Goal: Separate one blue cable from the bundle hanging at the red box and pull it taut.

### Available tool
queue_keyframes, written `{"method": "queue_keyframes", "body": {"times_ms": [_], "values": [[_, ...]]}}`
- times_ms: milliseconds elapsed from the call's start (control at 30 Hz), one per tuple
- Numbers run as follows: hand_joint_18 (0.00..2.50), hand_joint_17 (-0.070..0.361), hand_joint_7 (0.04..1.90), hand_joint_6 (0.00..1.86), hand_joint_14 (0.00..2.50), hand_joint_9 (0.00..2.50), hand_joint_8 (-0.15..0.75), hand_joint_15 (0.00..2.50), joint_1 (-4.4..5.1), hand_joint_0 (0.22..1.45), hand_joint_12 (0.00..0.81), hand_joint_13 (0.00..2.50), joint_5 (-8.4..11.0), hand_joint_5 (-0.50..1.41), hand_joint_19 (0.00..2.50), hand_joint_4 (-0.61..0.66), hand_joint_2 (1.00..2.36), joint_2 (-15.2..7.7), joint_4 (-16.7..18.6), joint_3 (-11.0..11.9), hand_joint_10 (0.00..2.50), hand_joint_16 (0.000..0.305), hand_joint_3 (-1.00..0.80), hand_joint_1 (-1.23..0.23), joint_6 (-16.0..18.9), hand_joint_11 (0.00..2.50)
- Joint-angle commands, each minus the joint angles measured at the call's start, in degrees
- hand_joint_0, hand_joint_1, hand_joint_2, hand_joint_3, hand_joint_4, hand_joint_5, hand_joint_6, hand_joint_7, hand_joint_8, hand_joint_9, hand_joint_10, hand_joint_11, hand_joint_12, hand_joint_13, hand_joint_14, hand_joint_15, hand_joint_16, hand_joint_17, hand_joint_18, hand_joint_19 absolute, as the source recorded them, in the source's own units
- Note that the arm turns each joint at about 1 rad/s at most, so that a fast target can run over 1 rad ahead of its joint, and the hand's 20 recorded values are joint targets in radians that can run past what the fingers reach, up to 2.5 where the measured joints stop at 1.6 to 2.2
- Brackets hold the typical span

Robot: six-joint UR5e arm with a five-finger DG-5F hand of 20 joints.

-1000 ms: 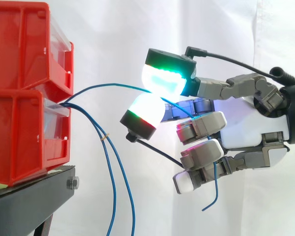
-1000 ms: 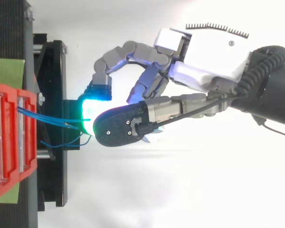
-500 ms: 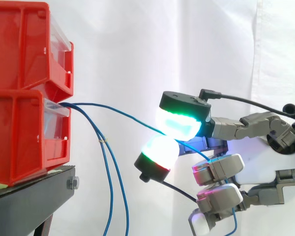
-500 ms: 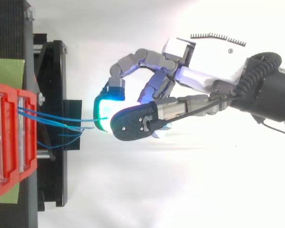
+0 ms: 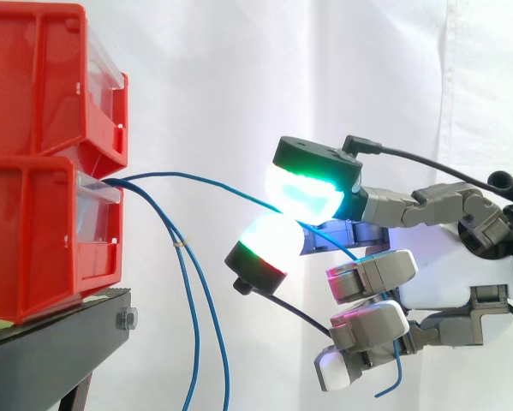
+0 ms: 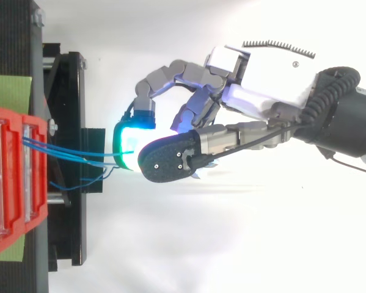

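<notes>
One blue cable [image 5: 206, 179] is held apart from the bundle [image 5: 194, 308]. It is pinched between two opposed glowing pads [image 5: 306, 193] of the hand [image 5: 449, 270], and the other fingers are curled loosely beneath. The cable leaves the front lip of the lower red bin [image 5: 33, 240], at the outer edge of the black stand [image 5: 50, 342], and runs in a shallow bow across to the pinch. Beyond the pinch it is led down past the curled fingers, and its free end [image 5: 396, 368] is left dangling under the hand. The rest of the bundle, tied by a small band [image 5: 181, 244], hangs down just beside the stand's edge, clear of the hand. In the top view the same strands [image 6: 73, 157] can be made out fanning from the bin towards the pads.

The wire is judged light, thin and limp — nothing to resist a pull, but a smooth jacket that may slide between rounded pads. The slight bow suggests the line is not yet fully taut. A hold well in from the free end, as here, is favoured, so that some tail is in reserve should slip occur. The pull is best made straight away from the bin and gently — how firmly the far end is anchored inside cannot be seen.
</notes>
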Motion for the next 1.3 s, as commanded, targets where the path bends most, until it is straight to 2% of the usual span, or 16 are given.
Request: {"method": "queue_keyframes", "body": {"times_ms": [0, 533, 1267], "values": [[0.81, 0.105, 1.09, 0.96, 0.02, 1.25, 0.203, 1.30, 0.00, 0.74, 0.280, 1.35, -0.05, -0.25, 0.69, -0.18, 1.02, 0.02, -0.10, 0.00, 0.46, 0.047, -0.25, -0.66, -0.01, 1.54], [0.81, 0.103, 1.08, 0.96, 0.02, 1.25, 0.218, 1.28, 0.00, 0.74, 0.289, 1.35, -0.05, -0.25, 0.68, -0.18, 1.02, 0.02, -0.10, 0.00, 0.45, 0.046, -0.26, -0.66, -0.01, 1.52], [0.80, 0.101, 1.10, 0.96, 0.03, 1.28, 0.207, 1.24, 0.00, 0.74, 0.293, 1.34, 0.03, -0.25, 0.68, -0.18, 1.02, -0.07, -0.19, 0.00, 0.30, 0.045, -0.27, -0.66, -0.01, 1.57]]}}
